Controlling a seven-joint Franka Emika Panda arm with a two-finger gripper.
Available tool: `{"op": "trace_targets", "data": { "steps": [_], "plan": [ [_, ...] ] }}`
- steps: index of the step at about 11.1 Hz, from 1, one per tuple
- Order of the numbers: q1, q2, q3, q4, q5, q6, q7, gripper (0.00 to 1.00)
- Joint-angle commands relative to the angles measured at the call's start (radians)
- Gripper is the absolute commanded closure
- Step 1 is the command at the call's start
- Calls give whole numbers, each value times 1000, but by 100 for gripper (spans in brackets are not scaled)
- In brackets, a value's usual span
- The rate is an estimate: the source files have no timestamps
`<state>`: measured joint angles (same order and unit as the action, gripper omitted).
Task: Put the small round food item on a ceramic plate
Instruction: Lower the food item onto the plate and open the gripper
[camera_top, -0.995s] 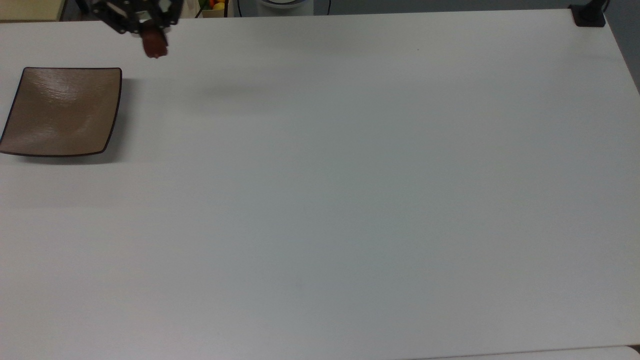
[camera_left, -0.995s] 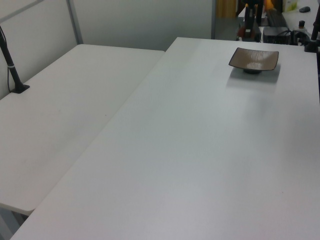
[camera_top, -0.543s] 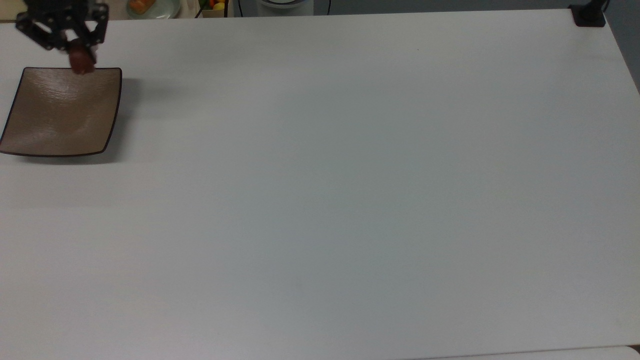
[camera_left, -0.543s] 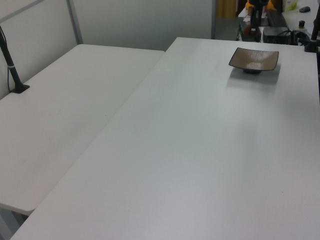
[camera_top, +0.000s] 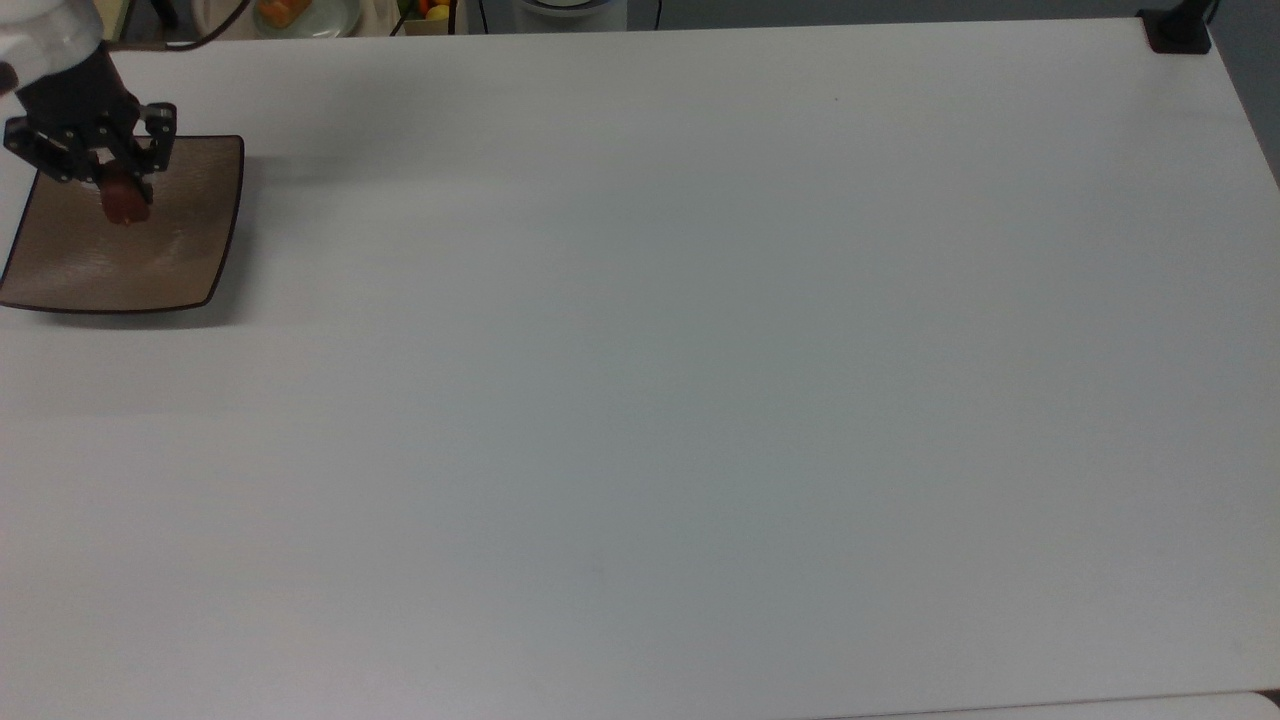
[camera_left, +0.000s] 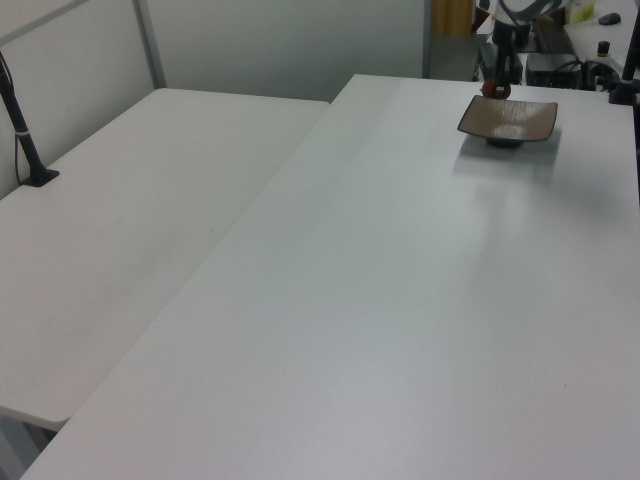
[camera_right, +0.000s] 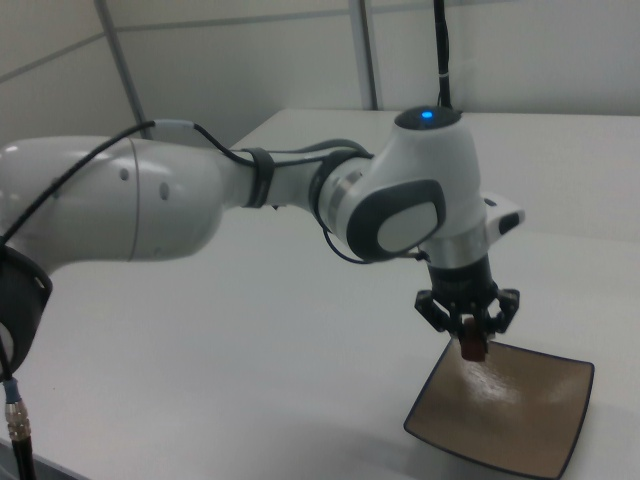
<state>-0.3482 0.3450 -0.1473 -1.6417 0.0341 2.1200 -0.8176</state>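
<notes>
No writing shows; fingers (camera_right: 472, 336) grip the small round food item (camera_top: 124, 205) above the ceramic plate (camera_top: 170, 262).

Arm extended, gripper pointed straight down

In the right view the white arm (camera_right: 200, 200) is stretched across from the right view's left, and its wrist (camera_right: 440, 215) is bent so that the black gripper (camera_right: 470, 335) hangs vertically. The fingers (camera_right: 483, 326) are closed on the small round food item (camera_right: 472, 345), which is held between their tips.
</notes>
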Motion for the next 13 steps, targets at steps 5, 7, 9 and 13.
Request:
{"op": "trace_targets", "data": {
  "steps": [5, 7, 9, 13],
  "plan": [
    [-29, 118, -15, -30, -52, 124, -40, 74],
    [-32, 118, -15, -43, -66, 124, -38, 48],
    [-37, 118, -15, -44, -63, 121, -23, 0],
    [-23, 74, -14, -32, -54, 88, -17, 0]
  ]
}}
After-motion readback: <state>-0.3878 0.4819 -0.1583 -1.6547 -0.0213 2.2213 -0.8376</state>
